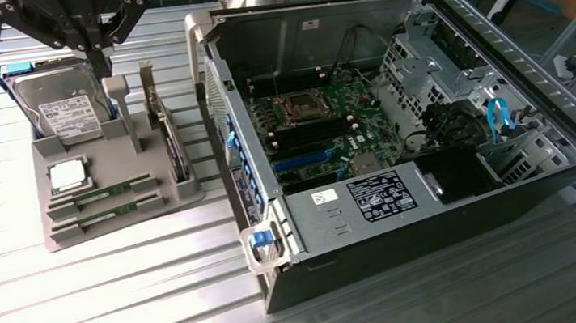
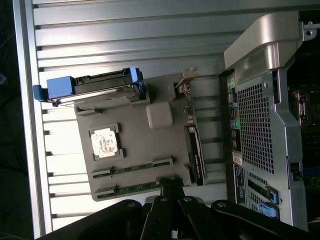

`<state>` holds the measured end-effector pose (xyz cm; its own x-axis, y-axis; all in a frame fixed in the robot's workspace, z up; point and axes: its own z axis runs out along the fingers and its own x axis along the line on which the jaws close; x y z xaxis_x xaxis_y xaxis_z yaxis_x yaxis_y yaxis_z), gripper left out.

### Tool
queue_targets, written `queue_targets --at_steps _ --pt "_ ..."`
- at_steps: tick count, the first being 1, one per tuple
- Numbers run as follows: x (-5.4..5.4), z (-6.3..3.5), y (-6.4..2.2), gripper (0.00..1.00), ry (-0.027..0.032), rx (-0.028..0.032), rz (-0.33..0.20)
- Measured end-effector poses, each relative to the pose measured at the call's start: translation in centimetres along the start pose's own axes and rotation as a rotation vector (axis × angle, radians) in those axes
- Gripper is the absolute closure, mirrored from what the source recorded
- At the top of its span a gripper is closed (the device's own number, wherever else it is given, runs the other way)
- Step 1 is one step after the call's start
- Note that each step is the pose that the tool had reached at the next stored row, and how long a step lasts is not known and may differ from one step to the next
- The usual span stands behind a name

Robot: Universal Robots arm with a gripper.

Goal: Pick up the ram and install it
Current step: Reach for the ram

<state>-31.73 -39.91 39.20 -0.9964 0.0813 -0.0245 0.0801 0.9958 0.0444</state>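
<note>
Two ram sticks, thin green boards with small black chips, lie in parallel slots of a grey holder (image 1: 121, 217): one ram stick (image 1: 105, 194) and a second ram stick (image 1: 109, 211). The wrist view shows the same ram sticks (image 2: 134, 167) (image 2: 131, 189) in the holder (image 2: 140, 142). My black gripper (image 1: 99, 48) hangs high above the holder, over the right ends of the sticks. Seen from the wrist, the gripper (image 2: 172, 186) looks shut with nothing in it, close to the end of the nearer stick.
The holder also carries a square silver CPU (image 1: 69, 177), the hard drive (image 2: 95, 87) and an upright expansion card (image 1: 169, 142). At the exterior view's right stands the open computer case (image 1: 508, 185) with its motherboard (image 1: 327, 120). All of it rests on a ribbed metal table (image 1: 86, 298).
</note>
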Motion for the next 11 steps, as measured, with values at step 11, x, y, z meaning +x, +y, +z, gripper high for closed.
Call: queue_targets --at_steps 11 --pt "-0.03 -0.04 -0.81 0.89 0.0 0.0 0.0"
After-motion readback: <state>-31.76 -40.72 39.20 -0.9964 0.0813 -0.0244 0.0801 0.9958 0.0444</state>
